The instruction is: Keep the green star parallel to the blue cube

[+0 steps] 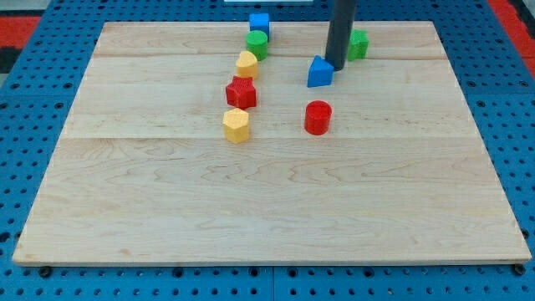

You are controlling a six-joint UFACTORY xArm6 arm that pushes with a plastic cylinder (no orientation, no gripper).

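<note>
The blue cube (259, 22) sits at the view's top, left of centre, on the wooden board (267, 192). The green star (358, 44) sits at the top right of centre, partly hidden behind my dark rod. My tip (335, 67) rests just left of and below the green star, touching or nearly touching the right side of a blue triangular block (319, 73). The green star lies a little lower in the view than the blue cube.
A green cylinder (257, 44) sits just below the blue cube. Below it run a yellow block (247, 63), a red star (241, 92) and a yellow hexagonal block (236, 125). A red cylinder (318, 117) stands below the blue triangular block.
</note>
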